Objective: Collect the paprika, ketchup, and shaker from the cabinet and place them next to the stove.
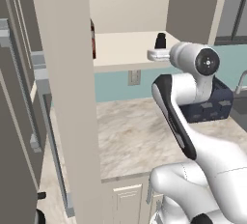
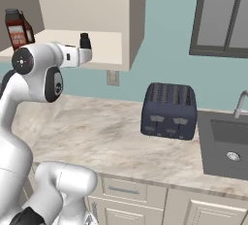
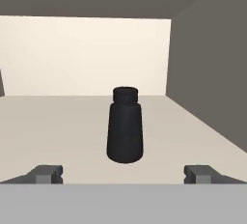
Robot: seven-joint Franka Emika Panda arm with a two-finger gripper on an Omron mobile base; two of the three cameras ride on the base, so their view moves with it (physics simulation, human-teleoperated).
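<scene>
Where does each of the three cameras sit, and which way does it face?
Left base view: behind the arm to its left, looking forward over the white arm at the cabinet shelf and the shaker.
Right base view: behind the arm to its right, looking at the same shelf, the ketchup, the toaster and the sink.
Hand view: on the hand, facing into the cabinet at the shaker, with open fingers at the bottom.
Shared: both base views show arm, cabinet, shaker and toaster.

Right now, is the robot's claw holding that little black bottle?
No, nothing is held. The gripper is open, one fingertip to each side, and the shaker stands upright on the cabinet shelf just ahead of it, untouched.
</scene>
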